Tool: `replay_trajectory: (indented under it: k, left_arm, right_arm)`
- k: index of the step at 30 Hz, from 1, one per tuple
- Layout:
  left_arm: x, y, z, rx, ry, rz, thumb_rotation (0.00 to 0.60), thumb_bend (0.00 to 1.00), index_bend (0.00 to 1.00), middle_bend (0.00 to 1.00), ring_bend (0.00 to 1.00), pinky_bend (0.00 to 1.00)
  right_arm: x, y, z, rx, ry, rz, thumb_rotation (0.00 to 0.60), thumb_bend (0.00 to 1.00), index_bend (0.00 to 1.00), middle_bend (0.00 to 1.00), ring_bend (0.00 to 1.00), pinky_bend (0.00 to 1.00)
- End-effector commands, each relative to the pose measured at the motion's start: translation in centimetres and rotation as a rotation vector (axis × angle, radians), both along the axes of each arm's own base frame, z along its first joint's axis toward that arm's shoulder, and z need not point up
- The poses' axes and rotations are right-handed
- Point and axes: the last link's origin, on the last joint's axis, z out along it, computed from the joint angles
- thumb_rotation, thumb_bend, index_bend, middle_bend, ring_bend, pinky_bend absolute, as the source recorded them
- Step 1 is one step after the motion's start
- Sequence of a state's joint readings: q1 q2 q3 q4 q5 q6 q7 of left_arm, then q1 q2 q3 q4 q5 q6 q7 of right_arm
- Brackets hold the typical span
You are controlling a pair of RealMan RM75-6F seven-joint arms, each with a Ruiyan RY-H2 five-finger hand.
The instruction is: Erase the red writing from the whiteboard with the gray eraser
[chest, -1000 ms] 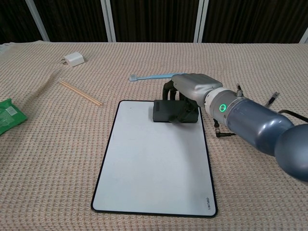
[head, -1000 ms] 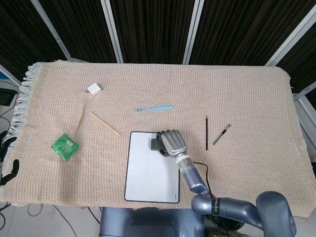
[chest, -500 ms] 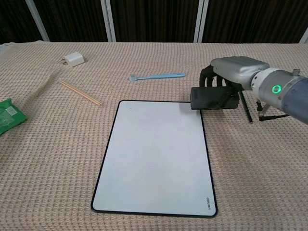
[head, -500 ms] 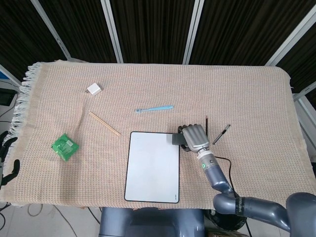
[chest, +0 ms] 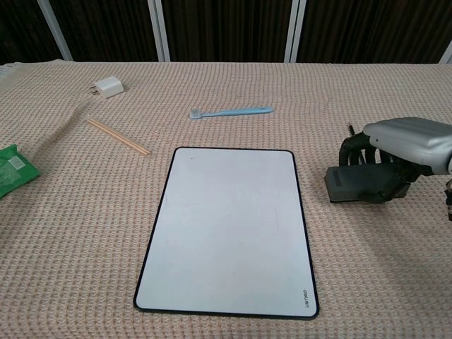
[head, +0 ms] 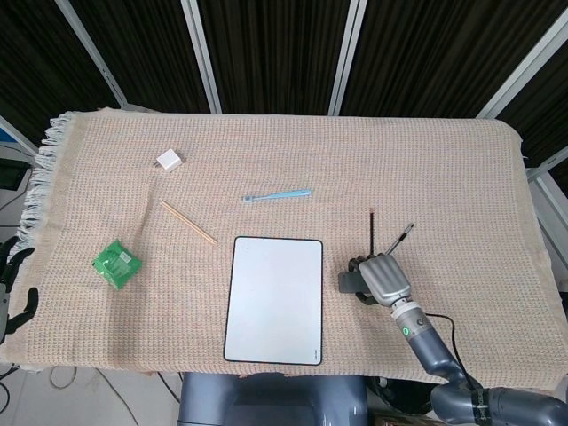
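The whiteboard point(head: 274, 298) point(chest: 229, 229) lies flat at the front middle of the cloth, and its white face shows no red writing. My right hand point(head: 383, 278) point(chest: 404, 145) is to the right of the board, off its edge, and grips the gray eraser point(head: 349, 282) point(chest: 364, 183) low over the cloth. The fingers curl over the eraser's far side. The left hand shows only at the left edge of the head view.
A light blue toothbrush point(head: 277, 195) point(chest: 230, 111) lies beyond the board. A black stick point(head: 371, 238) and a pen point(head: 398, 240) lie just behind my right hand. Chopsticks point(head: 187, 222), a white charger point(head: 169, 161) and a green packet point(head: 117, 263) sit to the left.
My right hand carried the eraser from the board's top right corner rightward and toward the front, off the board and onto the cloth side.
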State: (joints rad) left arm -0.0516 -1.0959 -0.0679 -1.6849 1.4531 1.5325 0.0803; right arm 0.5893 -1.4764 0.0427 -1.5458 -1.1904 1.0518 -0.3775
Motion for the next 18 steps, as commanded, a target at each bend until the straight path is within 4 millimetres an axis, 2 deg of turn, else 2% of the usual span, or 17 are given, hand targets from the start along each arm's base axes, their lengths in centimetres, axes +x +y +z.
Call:
replay_trajectory:
  k: [1, 4, 9, 11, 16, 18]
  left_arm:
    - [0.0, 0.0, 0.0, 0.001, 0.001, 0.0, 0.6, 0.48, 0.16, 0.01, 0.0, 0.0]
    - [0.0, 0.0, 0.1, 0.002, 0.001, 0.0, 0.6, 0.48, 0.16, 0.01, 0.0, 0.0]
    - [-0.1, 0.1, 0.1, 0.002, 0.002, 0.003, 0.6, 0.48, 0.16, 0.01, 0.0, 0.0]
    - [-0.1, 0.1, 0.1, -0.001, 0.004, 0.005, 0.6, 0.48, 0.17, 0.01, 0.0, 0.0]
    - [-0.1, 0.0, 0.1, 0.001, 0.003, 0.004, 0.6, 0.48, 0.17, 0.01, 0.0, 0.0]
    - [-0.1, 0.0, 0.2, 0.002, 0.005, 0.002, 0.6, 0.48, 0.17, 0.01, 0.0, 0.0]
  right_arm:
    - [-0.6, 0.2, 0.0, 0.001, 0.008, -0.005, 0.6, 0.41, 0.54, 0.43, 0.41, 0.48]
    - [-1.1, 0.1, -0.1, 0.004, 0.007, -0.022, 0.6, 0.34, 0.48, 0.36, 0.34, 0.42]
    - [-1.7, 0.0, -0.1, 0.021, 0.021, -0.035, 0.6, 0.17, 0.26, 0.18, 0.16, 0.24]
    - [-1.6, 0.0, 0.2, 0.024, 0.025, -0.031, 0.6, 0.14, 0.21, 0.13, 0.1, 0.19]
    - [-0.8, -0.1, 2.1, 0.013, -0.002, -0.016, 0.6, 0.11, 0.11, 0.06, 0.03, 0.16]
    - [-0.3, -0.3, 3.9, -0.014, -0.009, -0.007, 0.6, 0.11, 0.1, 0.05, 0.02, 0.16]
